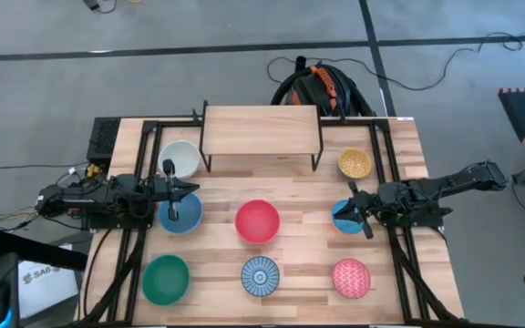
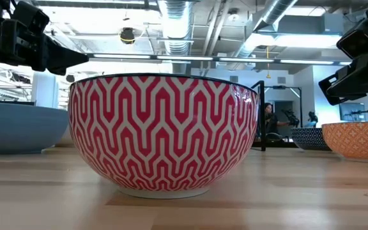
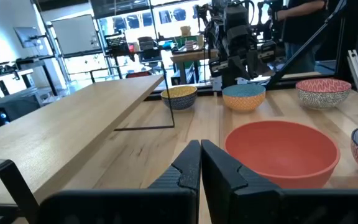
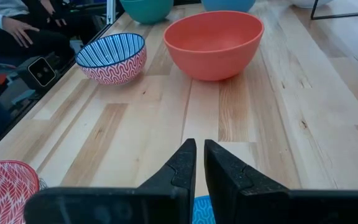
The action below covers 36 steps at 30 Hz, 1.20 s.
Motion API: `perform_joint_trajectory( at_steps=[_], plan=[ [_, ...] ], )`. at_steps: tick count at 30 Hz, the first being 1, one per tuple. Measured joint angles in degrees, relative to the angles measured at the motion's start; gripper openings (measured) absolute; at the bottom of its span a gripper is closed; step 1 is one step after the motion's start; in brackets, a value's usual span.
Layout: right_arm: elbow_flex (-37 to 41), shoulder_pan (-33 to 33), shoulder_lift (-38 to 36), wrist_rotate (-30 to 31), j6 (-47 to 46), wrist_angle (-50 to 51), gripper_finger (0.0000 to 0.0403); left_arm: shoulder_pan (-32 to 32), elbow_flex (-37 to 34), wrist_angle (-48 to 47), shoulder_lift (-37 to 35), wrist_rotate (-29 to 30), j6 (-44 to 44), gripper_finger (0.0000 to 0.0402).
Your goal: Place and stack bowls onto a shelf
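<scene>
The shelf (image 1: 261, 128) stands at the table's far edge on thin black legs, its board bare. Eight bowls rest on the tabletop: white (image 1: 180, 159), light blue (image 1: 186, 217), red (image 1: 257, 221), green (image 1: 166, 278), blue-and-white patterned (image 1: 261, 276), pink patterned (image 1: 351, 278), yellow (image 1: 355, 164) and a second light blue (image 1: 341, 219). My left gripper (image 1: 173, 193) hovers shut over the left light blue bowl; its fingers (image 3: 188, 168) point across the table past the red bowl (image 3: 283, 152). My right gripper (image 1: 361, 215) hovers slightly open over the right light blue bowl (image 4: 199, 211).
The blue-and-white patterned bowl (image 2: 163, 134) fills the low view. Black rails (image 1: 144, 173) run along both sides of the table. A cable bundle (image 1: 322, 87) lies on the floor behind the shelf. Bare wood lies between the bowls. A person (image 4: 17, 31) shows past the table's near edge.
</scene>
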State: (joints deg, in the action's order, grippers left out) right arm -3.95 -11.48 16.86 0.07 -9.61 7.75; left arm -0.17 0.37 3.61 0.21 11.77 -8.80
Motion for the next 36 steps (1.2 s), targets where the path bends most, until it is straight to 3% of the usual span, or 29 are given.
perform_joint_trajectory(
  at_steps=[13, 19, 24, 27, 31, 36],
  plan=[
    [0.0, -0.01, -0.02, -0.01, 0.02, 0.0, 0.0061, 0.0, 0.0, -0.01, 0.0, 0.01, -0.01, 0.0],
    [0.0, 0.01, -0.01, 0.02, 0.98, 0.0, 0.0061, 0.16, 0.0, 0.52, 0.0, 3.51, -5.37, 0.0],
    [0.06, 0.0, 0.0, 0.05, 10.52, -0.37, 0.0061, 0.16, 0.0, 0.81, 0.02, 4.17, -0.53, 0.0],
    [0.15, -0.01, 0.0, 0.08, 10.87, -3.39, 0.0061, 0.16, 0.0, 1.12, 0.02, 4.17, 8.9, 0.0],
    [0.15, 0.05, -0.01, 3.0, -1.72, -15.73, 0.0061, 0.16, 0.0, 2.65, 0.02, 4.22, 24.09, 0.0],
    [0.13, 1.09, 0.0, 21.58, -24.49, -28.35, 0.0061, 0.16, 0.0, 5.39, 0.0, 4.57, 34.47, 0.0]
  ],
)
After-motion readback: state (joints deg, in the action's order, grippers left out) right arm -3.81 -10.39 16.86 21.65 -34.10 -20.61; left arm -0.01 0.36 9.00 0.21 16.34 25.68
